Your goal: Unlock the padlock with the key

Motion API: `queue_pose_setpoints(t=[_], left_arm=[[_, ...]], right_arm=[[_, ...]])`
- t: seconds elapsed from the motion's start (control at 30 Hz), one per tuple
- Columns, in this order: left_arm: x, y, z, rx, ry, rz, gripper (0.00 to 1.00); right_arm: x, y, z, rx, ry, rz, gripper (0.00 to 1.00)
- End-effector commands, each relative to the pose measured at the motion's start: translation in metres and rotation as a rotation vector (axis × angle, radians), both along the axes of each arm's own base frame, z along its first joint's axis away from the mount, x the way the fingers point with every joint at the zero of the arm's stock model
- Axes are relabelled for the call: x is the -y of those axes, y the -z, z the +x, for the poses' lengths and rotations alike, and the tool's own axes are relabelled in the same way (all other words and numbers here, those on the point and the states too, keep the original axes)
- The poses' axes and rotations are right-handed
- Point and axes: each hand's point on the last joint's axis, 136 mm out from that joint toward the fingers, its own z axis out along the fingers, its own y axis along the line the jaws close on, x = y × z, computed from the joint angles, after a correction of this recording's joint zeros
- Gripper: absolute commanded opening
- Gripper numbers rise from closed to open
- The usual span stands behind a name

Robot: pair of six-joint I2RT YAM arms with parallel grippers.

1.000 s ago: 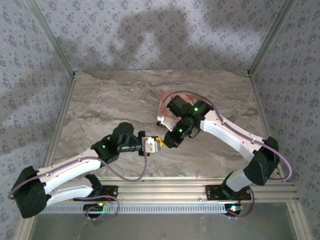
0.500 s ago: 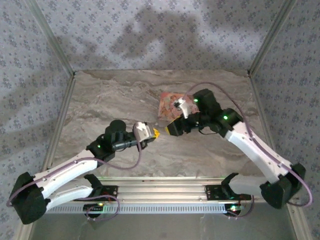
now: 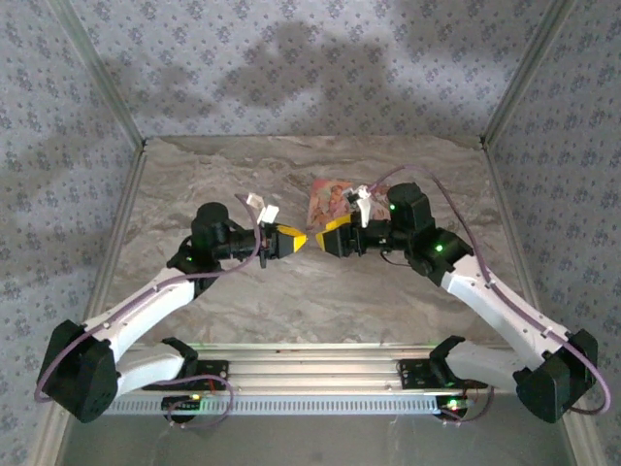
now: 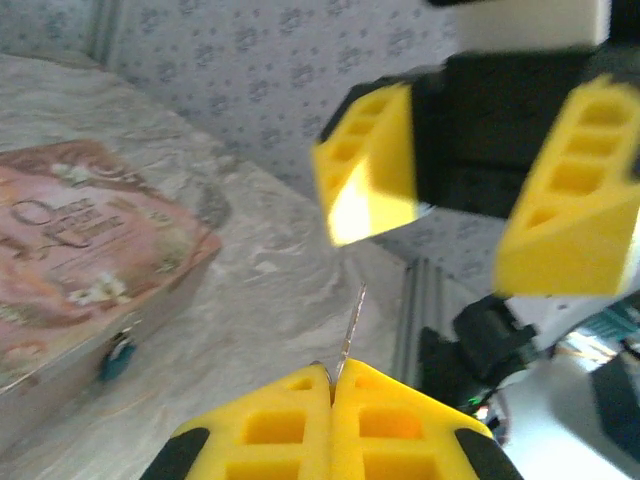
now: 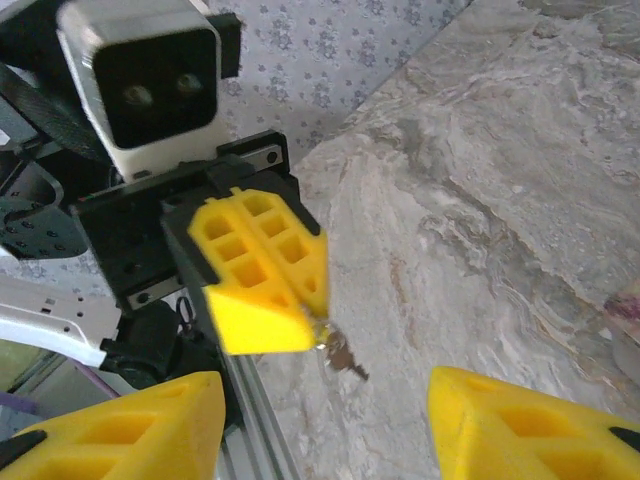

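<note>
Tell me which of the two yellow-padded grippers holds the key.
The left gripper: its yellow pads are shut on the thin metal key. The right gripper faces it, pads apart and empty.

Tabletop (image 3: pixel 223 184) marble-look, matt. L gripper pads (image 4: pixel 270 430) yellow matt plastic, ribbed. Key (image 4: pixel 349 330) thin shiny metal. Box (image 4: pixel 70 250) printed, slight sheen.

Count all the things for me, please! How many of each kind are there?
pink box: 1
padlock: 1
key: 1
grippers: 2, the left gripper and the right gripper
Total: 5
</note>
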Motion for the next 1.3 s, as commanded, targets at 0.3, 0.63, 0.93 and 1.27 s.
queue_pose_setpoints(t=[0.3,0.63,0.93,1.27], left_arm=[[0.004,-0.045,-0.016,-0.007,0.117,-0.105,0.0],[0.004,-0.038,-0.017,-0.013,0.126,-0.082,0.0],[-0.019,-0.032,-0.011,0.049,0.01,0.006,0.52],[-0.004,-0.042,-0.014,0.063,0.08,-0.062,0.51]], right_arm=[[-0.023,-0.021,0.001,0.052,-0.064,0.09,0.4],[-0.028,-0.027,-0.003,0.071,-0.104,0.107,0.0],[-0.017,-0.018,0.001,0.079,-0.062,-0.012,0.0],[-0.024,-0.015,-0.005,0.04,-0.132,-0.028,0.0]])
